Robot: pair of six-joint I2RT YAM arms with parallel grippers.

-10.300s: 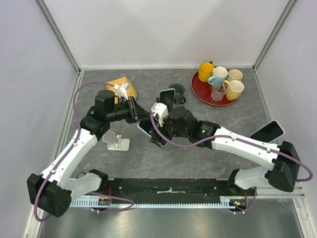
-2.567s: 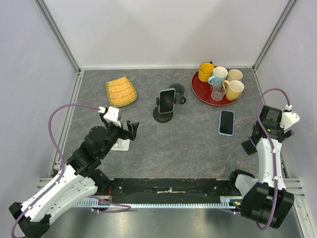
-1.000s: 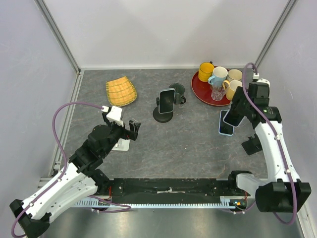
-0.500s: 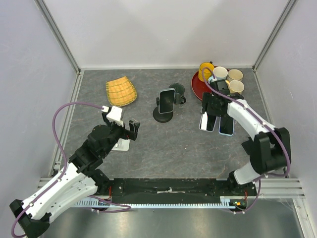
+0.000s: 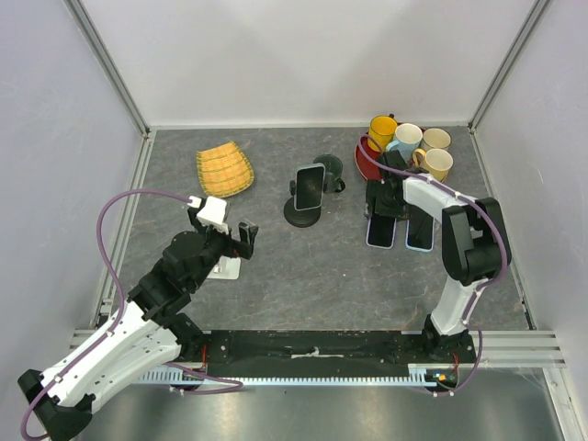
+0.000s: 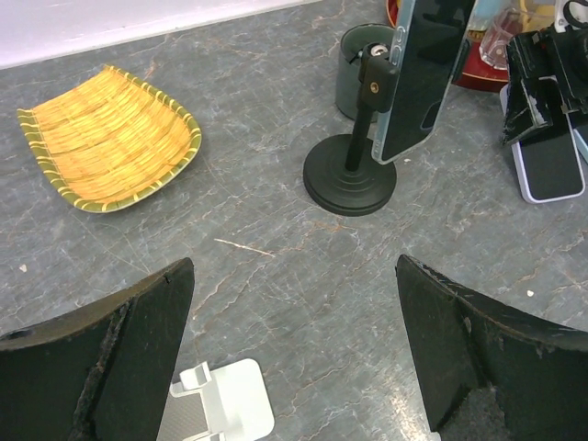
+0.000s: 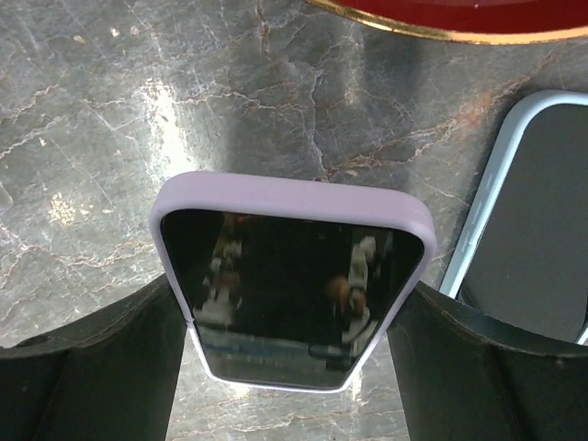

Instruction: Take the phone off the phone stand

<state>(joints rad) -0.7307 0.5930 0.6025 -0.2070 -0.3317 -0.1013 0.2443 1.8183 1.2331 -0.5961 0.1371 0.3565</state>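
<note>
- Right gripper (image 5: 381, 209): clamping lilac-cased phone (image 7: 292, 280), fingers pressing both long edges.
- Lilac-cased phone: sitting screen up, low at table (image 5: 312, 276), contact unclear. Lying just left of blue-cased phone (image 5: 420, 230), near side of red tray (image 7: 459, 18). Shifting slightly left since half a second ago.
- Right arm: folding tighter, elbow pulling in from right.
- Second phone (image 5: 310, 185): remaining clipped on black stand (image 5: 302, 217), mid-table.
- Left gripper (image 5: 245, 231): gaping wide, holding nothing, staying put near white stand (image 6: 220, 413).
</note>
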